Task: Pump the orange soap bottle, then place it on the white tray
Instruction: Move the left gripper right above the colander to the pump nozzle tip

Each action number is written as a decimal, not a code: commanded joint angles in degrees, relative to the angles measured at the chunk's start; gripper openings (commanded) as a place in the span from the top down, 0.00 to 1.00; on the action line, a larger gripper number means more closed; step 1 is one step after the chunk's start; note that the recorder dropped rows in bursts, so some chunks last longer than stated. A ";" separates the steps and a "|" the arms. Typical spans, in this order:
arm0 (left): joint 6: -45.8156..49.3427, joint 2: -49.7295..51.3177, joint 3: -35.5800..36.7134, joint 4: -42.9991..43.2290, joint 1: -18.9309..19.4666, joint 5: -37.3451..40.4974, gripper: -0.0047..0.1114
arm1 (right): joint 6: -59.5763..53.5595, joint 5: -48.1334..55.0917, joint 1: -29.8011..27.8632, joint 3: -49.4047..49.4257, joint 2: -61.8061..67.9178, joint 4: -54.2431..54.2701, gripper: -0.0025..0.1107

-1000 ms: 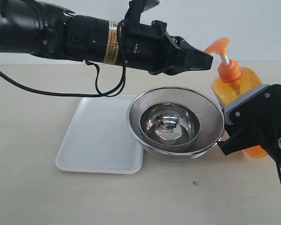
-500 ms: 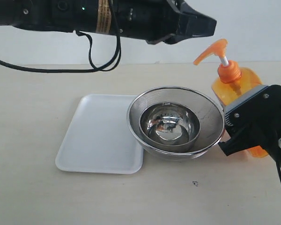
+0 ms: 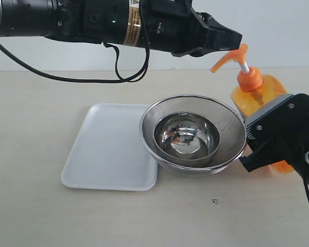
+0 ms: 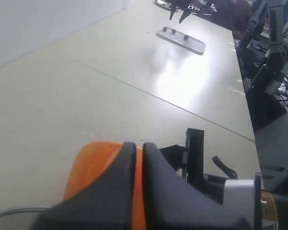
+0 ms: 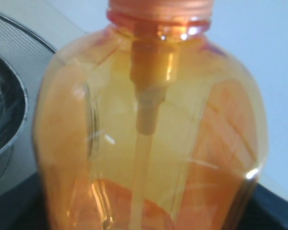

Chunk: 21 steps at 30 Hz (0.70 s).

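Left gripper [image 3: 236,39] first: jaws pressed shut on nothing, tip just over the pump head [image 3: 230,55], and whether they touch is too close to call. The right gripper [image 3: 268,154] looks clamped across the lower body of the orange soap bottle [image 3: 261,90], which leans to the left just beside the nested steel bowls [image 3: 144,135]. It's smooth plastic, part full (slippery, I'd guess, with walls that give), so grip the broad body low, never the thin stem. The white tray [image 3: 103,149] lies to the left of the bowls, its edge meeting the outer one. The surface [image 3: 41,216] is pale and bare, with a plain white wall [image 3: 278,20] behind.
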 commanded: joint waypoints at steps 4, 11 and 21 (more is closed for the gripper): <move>-1.15 0.74 -0.42 1.06 -0.82 -0.37 0.92 | -0.55 -4.00 0.08 -0.61 -0.33 -1.31 0.98; -1.65 3.12 -0.42 3.63 -2.02 -0.05 0.92 | 0.40 -4.37 0.08 -0.61 -0.33 -2.18 0.98; -3.81 5.11 -0.42 7.70 -2.27 -1.20 0.92 | 1.44 -4.47 0.08 -0.61 -0.33 -4.24 0.98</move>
